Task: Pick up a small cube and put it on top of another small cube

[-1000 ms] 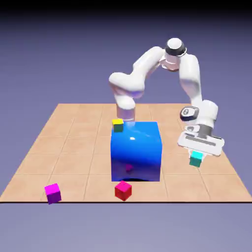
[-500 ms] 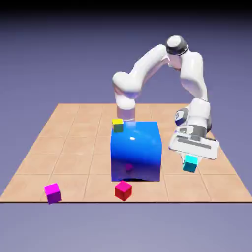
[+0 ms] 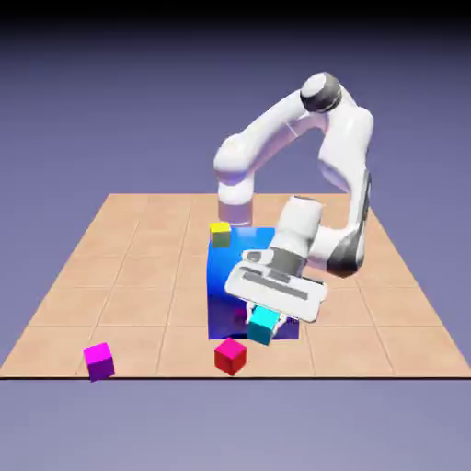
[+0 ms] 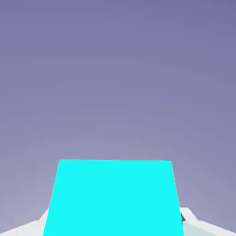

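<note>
My gripper (image 3: pixel 264 317) is shut on the small teal cube (image 3: pixel 263 325) and holds it in the air in front of the big glossy blue cube (image 3: pixel 241 276). The held cube hangs just above and to the right of the red small cube (image 3: pixel 230 356), which rests on the tiled floor near the front edge. In the hand view the teal cube (image 4: pixel 113 198) fills the bottom between my fingers, with only plain violet backdrop beyond it. The hand is tilted toward the exterior view's left.
A magenta small cube (image 3: pixel 98 360) lies at the front left of the tiled board (image 3: pixel 120 276). A small yellow-topped cube (image 3: pixel 220 233) sits on the big blue cube's back left corner, near the robot's base.
The arm swung from the exterior view's right toward the middle, carrying the teal cube from beside the blue cube to in front of it, close over the red cube. The hand has tilted.
</note>
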You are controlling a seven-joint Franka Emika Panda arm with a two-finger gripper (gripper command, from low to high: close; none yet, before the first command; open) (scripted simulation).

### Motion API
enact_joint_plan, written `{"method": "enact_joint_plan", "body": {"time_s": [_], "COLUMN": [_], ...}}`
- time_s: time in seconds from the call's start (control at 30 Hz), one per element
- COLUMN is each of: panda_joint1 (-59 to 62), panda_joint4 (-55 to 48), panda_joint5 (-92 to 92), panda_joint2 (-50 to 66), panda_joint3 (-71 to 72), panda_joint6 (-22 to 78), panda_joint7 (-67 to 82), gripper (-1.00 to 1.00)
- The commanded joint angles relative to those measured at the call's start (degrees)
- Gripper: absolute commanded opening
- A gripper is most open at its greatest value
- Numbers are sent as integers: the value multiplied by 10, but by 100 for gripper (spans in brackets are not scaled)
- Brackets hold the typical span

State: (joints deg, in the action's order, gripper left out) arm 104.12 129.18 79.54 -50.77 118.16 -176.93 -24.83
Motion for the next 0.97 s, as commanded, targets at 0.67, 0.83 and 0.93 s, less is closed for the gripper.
{"method": "enact_joint_plan", "body": {"time_s": [0.67, 0.83, 0.93], "panda_joint1": [381, 429, 419], "panda_joint4": [-104, -171, -156], "panda_joint5": [448, 483, 475], "panda_joint2": [-24, -119, -98], "panda_joint3": [73, 91, 87], "panda_joint6": [-18, 19, 11], "panda_joint7": [401, 392, 394], "gripper": [-100, -100, 100]}}
